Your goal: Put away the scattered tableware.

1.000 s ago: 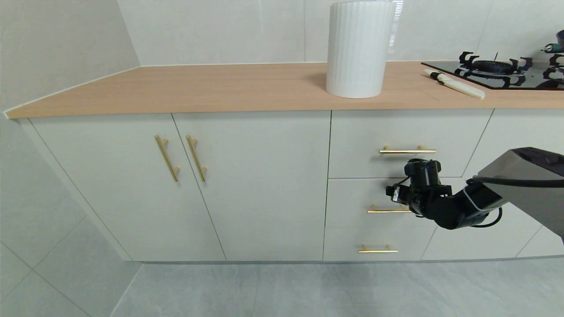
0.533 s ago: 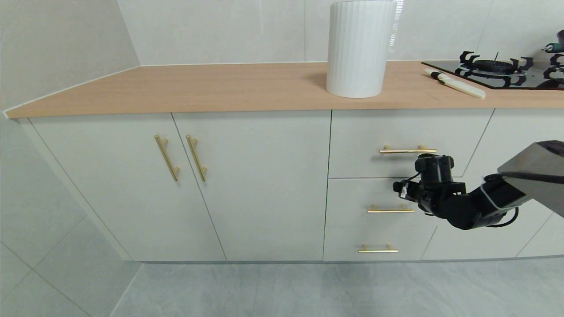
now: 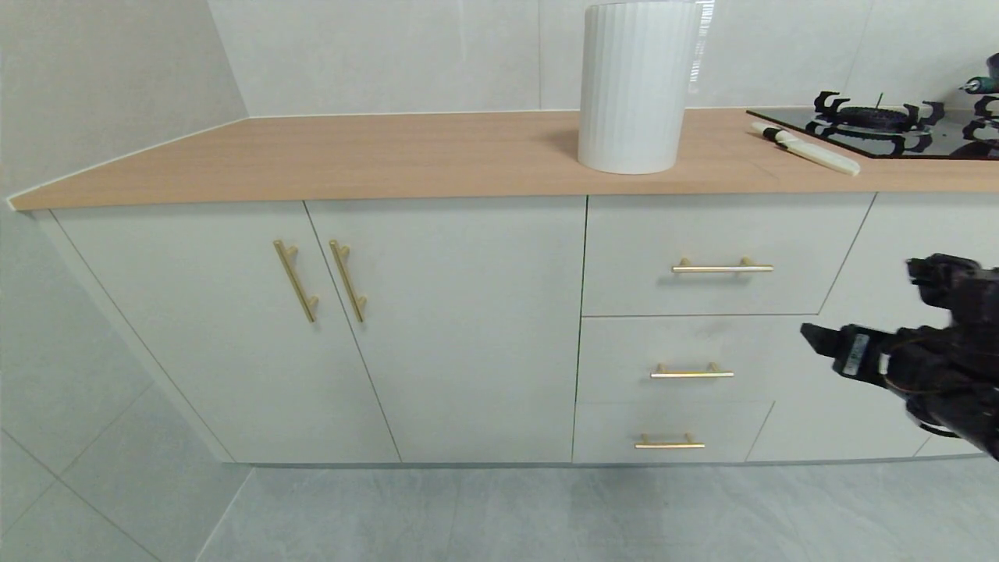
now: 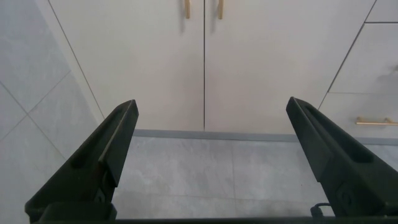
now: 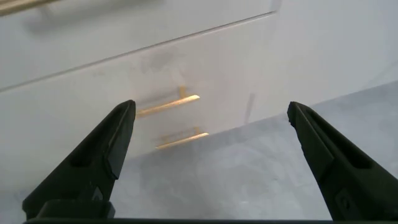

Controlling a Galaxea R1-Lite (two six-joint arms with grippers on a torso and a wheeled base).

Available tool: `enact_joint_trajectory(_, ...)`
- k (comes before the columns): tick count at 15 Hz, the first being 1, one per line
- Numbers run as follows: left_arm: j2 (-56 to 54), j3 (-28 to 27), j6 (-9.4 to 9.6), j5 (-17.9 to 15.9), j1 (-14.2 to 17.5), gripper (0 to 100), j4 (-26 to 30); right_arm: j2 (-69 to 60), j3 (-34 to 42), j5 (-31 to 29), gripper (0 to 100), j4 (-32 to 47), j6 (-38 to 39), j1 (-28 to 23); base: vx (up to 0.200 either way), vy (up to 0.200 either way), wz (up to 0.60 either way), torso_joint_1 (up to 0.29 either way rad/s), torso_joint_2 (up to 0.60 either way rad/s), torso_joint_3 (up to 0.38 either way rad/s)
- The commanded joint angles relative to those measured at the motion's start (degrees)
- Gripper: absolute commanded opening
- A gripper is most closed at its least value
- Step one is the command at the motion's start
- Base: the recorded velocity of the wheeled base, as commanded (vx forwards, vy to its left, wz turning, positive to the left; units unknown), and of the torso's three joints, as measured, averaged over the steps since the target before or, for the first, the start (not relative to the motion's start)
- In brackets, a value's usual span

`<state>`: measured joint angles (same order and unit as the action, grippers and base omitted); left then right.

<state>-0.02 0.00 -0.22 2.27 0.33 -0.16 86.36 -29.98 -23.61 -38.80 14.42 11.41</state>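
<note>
Knife [image 3: 804,148] unstowed; right gripper [image 5: 210,107], spread and empty right of the middle drawer handle [image 3: 691,373], is drawing back.

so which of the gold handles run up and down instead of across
The left door handle and right door handle, side by side on the cupboard. The three drawer handles all lie horizontal.
</note>
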Motion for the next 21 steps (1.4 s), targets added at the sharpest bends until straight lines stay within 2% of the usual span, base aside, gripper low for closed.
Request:
enact_joint_trajectory(1,0.0,0.0,-0.04,0.0,0.0,100,0.0,-30.5,15.6,-3.5,100,0.4,-7.0,-0.2,0.0,0.0,0.0,0.0,0.0,0.0)
enact_joint_trajectory(3,0.0,0.0,-0.04,0.0,0.0,100,0.0,-45.8,23.4,-3.5,100,6.0,-14.6,-3.4,0.0,0.0,0.0,0.0,0.0,0.0)
enact_joint_trajectory(6,0.0,0.0,-0.04,0.0,0.0,100,0.0,-61.6,24.4,-3.3,100,19.3,-17.2,-4.9,0.0,0.0,0.0,0.0,0.0,0.0)
enact_joint_trajectory(7,0.0,0.0,-0.04,0.0,0.0,100,0.0,-69.7,24.2,-3.6,100,26.4,-19.3,-5.0,0.0,0.0,0.0,0.0,0.0,0.0)
enact_joint_trajectory(12,0.0,0.0,-0.04,0.0,0.0,100,0.0,-86.4,25.0,-4.3,100,37.0,-22.0,-11.4,0.0,0.0,0.0,0.0,0.0,0.0)
enact_joint_trajectory(14,0.0,0.0,-0.04,0.0,0.0,100,0.0,-86.4,28.5,-3.4,100,33.8,-21.5,-11.4,0.0,0.0,0.0,0.0,0.0,0.0)
enact_joint_trajectory(15,0.0,0.0,-0.04,0.0,0.0,100,0.0,-86.4,30.0,-1.2,100,33.0,-21.0,-11.3,0.0,0.0,0.0,0.0,0.0,0.0)
enact_joint_trajectory(16,0.0,0.0,-0.04,0.0,0.0,100,0.0,-86.4,29.9,7.3,100,34.8,-15.8,-11.3,0.0,0.0,0.0,0.0,0.0,0.0)
enact_joint_trajectory(17,0.0,0.0,-0.04,0.0,0.0,100,0.0,-86.4,29.9,12.5,100,36.0,-13.2,-11.3,0.0,0.0,0.0,0.0,0.0,0.0)
enact_joint_trajectory(18,0.0,0.0,-0.04,0.0,0.0,100,0.0,-86.4,29.9,15.3,100,36.5,-12.8,-11.3,0.0,0.0,0.0,0.0,0.0,0.0)
enact_joint_trajectory(20,0.0,0.0,-0.04,0.0,0.0,100,0.0,-86.4,29.9,16.3,100,36.5,-12.8,-11.3,0.0,0.0,0.0,0.0,0.0,0.0)
enact_joint_trajectory(21,0.0,0.0,-0.04,0.0,0.0,100,0.0,-86.4,29.8,20.1,100,39.0,-13.1,-11.3,0.0,0.0,0.0,0.0,0.0,0.0)
